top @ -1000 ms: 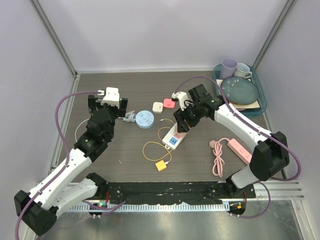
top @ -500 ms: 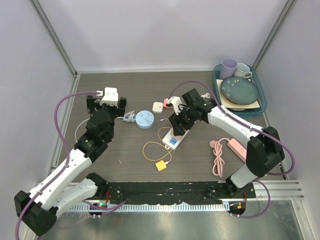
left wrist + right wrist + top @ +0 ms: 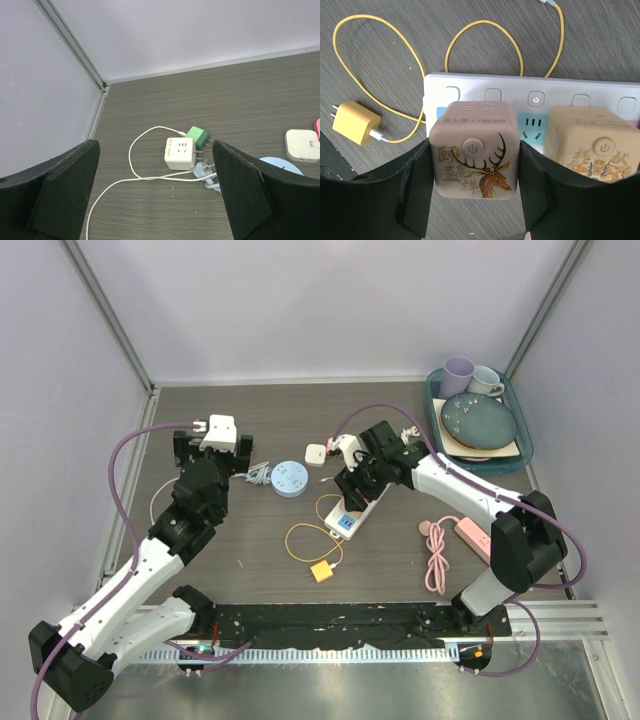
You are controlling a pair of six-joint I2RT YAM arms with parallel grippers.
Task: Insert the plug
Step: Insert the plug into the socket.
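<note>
Showing the right gripper (image 3: 475, 182) in the right wrist view, its 2 black fingers (image 3: 415, 185) pressed against opposite sides of the deer-printed cube plug (image 3: 474, 157), jaws set about half apart around it. The cube's underside is hidden, so whether its prongs sit in a socket cannot be told. It stands over the left half of the white power strip (image 3: 535, 97). A second printed cube (image 3: 592, 150) stands beside it on the strip, cut off at the right edge of the frame. In the top external view the right gripper (image 3: 350, 483) covers most of the held cube, just above the power strip (image 3: 347, 518) at the centre of the frame.

The left gripper (image 3: 157, 195) stands fully spread and holds nothing. Its fingers are cropped at the bottom corners of the left wrist view. A pale blue round object (image 3: 280, 167) is half hidden behind the right finger.

The table (image 3: 400, 570) is dark grey-brown with a wood grain. It is enclosed by pale walls and metal corner posts.

The held cube is matte beige-pink with rounded corners and a round power button. The strip is glossy white plastic with rounded-square switches. A yellow charger (image 3: 356, 122) with a looping yellow cable (image 3: 485, 25) lies at the left of the frame. A white cube socket (image 3: 180, 152), a green adapter (image 3: 198, 136) and a thin white cable (image 3: 145, 170) lie ahead of the left gripper.
</note>
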